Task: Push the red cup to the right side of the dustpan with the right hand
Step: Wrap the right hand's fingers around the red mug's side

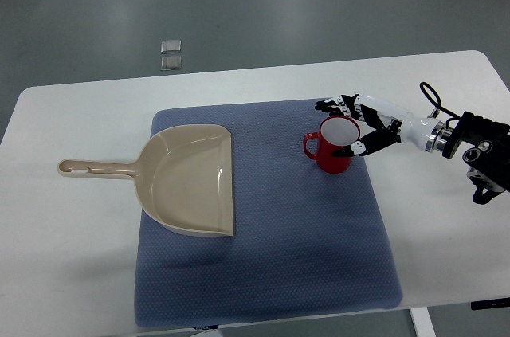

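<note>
On blue mat (319,249), upright red cup (335,146), handle toward dustpan (191,182), touched by right robot hand (362,126), fingers spread.

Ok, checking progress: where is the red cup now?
In the top view the red cup stands upright on the blue mat, right of the dustpan, with the right hand against its right side.

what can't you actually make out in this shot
- Top view: the far side of the red cup is covered by the right robot hand, so contact there cannot be judged.
- The right arm is cut off by the right edge.
- The two small grey items on the floor are too small to identify.
- The left robot hand is outside the view.
</note>
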Action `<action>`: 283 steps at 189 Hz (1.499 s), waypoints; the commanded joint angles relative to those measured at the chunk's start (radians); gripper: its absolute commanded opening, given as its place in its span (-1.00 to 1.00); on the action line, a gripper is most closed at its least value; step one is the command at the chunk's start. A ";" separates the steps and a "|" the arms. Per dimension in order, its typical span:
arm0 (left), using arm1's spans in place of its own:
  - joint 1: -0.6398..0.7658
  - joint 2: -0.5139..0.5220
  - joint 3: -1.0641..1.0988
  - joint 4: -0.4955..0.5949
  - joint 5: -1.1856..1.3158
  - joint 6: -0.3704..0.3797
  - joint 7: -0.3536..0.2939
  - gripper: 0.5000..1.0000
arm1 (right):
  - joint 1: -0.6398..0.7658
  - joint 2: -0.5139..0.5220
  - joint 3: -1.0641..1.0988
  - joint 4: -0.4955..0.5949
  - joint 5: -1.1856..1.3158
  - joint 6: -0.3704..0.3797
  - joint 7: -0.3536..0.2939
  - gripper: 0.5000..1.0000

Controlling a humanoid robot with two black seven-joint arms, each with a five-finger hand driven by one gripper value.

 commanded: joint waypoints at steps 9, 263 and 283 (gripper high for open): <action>0.000 0.000 0.000 0.000 0.000 0.000 0.000 1.00 | -0.005 0.002 0.008 -0.002 0.002 -0.002 0.000 0.73; 0.000 0.000 0.000 0.000 0.000 0.000 0.000 1.00 | -0.064 0.077 0.020 -0.054 0.198 0.005 0.000 0.73; 0.000 0.000 0.000 0.000 0.000 0.000 0.000 1.00 | -0.079 0.077 0.020 -0.054 0.198 0.000 0.000 0.73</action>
